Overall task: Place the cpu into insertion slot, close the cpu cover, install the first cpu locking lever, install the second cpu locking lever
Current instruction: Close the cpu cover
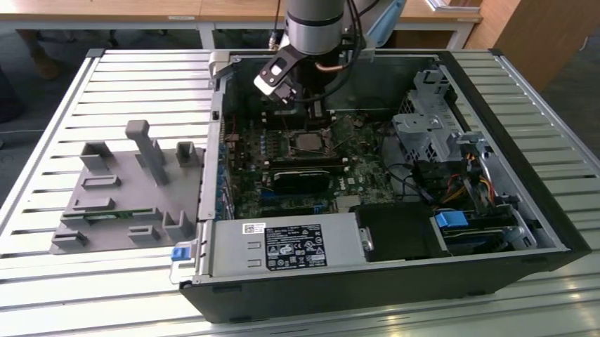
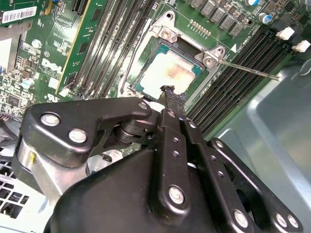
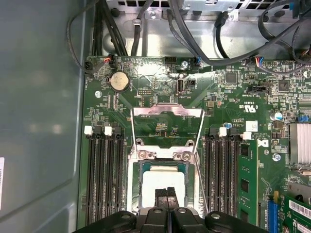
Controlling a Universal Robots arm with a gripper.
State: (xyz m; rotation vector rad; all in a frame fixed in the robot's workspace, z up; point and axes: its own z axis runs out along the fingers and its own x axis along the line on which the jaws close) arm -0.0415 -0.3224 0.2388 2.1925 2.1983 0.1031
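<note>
I'm watching the claw (image 3: pixel 166 193) hanging over the open computer case (image 1: pixel 375 281), which is sitting toward the exterior view's right on the slatted worktop (image 1: pixel 112 77). Its two fingers are pinched together with nothing between them, and the tips are pointing down at the middle of the cpu (image 3: pixel 155 177). I cannot tell whether they are touching its metal top or hovering just above it.

The cpu is lying flat inside the insertion slot (image 3: pixel 139 187) on the motherboard (image 3: pixel 146 77), with its edges looking square to the rim. The cpu cover (image 3: pixel 167 111) is not yet down: it is standing open on the right side of the slot in the exterior view, with green board showing through its window. In the second wrist view, one thin locking lever (image 2: pixel 250 71) is sticking out free beside the slot, unlatched.

What is worrying me is the narrow contact. In my judgement, a push that is off-centre or too hard could tip the chip in its seat and damage the contacts beneath it. The cover is hinged and loose, so a nudge could drop it askew onto the chip. The lever is springy wire and could slip off the claw and whip toward the memory slots (image 3: pixel 104 170) — they are lying just beside the socket.
</note>
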